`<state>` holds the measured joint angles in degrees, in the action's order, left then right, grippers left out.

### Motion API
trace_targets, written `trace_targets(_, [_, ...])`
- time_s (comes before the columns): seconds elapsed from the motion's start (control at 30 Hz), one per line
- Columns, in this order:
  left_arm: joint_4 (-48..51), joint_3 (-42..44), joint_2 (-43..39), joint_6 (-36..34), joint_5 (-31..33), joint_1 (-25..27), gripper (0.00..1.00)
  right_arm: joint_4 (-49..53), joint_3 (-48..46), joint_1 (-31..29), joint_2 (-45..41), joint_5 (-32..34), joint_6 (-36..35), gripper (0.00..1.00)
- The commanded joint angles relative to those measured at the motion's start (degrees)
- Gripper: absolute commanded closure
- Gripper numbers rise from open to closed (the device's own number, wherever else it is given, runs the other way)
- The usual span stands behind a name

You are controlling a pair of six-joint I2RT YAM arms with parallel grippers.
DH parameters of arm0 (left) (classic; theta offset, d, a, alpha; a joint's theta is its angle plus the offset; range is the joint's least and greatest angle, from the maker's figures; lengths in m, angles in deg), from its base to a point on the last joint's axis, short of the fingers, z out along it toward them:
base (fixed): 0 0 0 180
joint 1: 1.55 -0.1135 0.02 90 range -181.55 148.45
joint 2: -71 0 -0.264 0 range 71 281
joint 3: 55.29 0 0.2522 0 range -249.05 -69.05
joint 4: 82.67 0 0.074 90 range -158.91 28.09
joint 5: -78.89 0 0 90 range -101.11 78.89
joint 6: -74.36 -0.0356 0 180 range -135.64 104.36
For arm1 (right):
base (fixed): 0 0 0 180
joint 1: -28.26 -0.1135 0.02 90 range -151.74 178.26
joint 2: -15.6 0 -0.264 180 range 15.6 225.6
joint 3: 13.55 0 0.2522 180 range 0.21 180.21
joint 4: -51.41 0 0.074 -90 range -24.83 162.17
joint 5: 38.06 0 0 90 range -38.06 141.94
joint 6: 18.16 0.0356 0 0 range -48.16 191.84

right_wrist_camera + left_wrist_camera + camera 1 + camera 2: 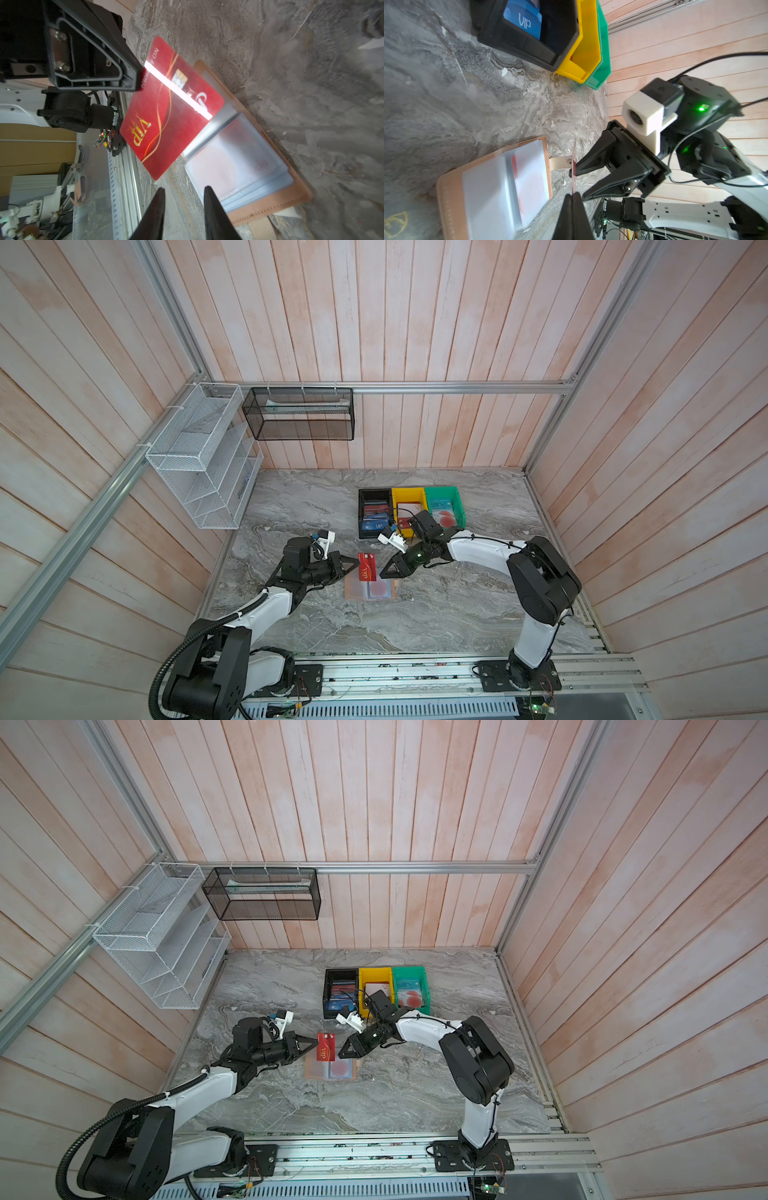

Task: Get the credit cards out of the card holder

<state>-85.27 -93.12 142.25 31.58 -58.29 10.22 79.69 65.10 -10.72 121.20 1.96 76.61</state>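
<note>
In both top views the holder (353, 590) (316, 1070) lies open and flat on the table (436, 605), near the middle, in front of the black bin (362, 531), yellow bin (399, 494) and green bin (457, 506). The left gripper (355, 566) (314, 1046) is clamped on the left edge of the red card (368, 568) (326, 1048), which sits raised over the holder's far edge. The right gripper (382, 572) (341, 1052) points at the card from the other side, its tips just beside the card's right edge. A pale card (379, 590) with a red circle shows through a sleeve.

In the left wrist view the left gripper (572, 204) is pressed together on the red card (574, 149), seen edge-on as a thin line. The right gripper (580, 182) stands with its jaws apart, one tip at the card's face; whether it touches I cannot tell. The holder (450, 187) lies beside. A blue card (523, 20) rests in the black bin (529, 47).

In the right wrist view the right gripper (184, 193) is spread with nothing between its jaws, just short of a corner of the red card (166, 124). The left gripper (133, 81) pinches the card's edge. The holder (270, 207) lies under and beyond it.
</note>
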Motion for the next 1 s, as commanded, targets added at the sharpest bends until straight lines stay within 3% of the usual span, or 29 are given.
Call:
trace_targets(0.0, [-6.0, 1.5, 0.3, 2.3, -2.1, -0.2, 1.0, -3.4, 0.4, 0.5, 1.1, -6.4, 2.0, 0.66])
trace_targets(0.3, [-11.3, 2.7, 2.7, 4.0, -2.0, 0.3, 1.0, -10.1, -0.6, 0.6, 2.1, -11.0, 6.6, 0.63])
trace_targets(0.97, [-12.4, 2.5, 3.1, 4.2, -2.2, 0.6, 1.0, -9.9, -1.7, 1.7, 1.7, -9.3, 6.6, 0.61])
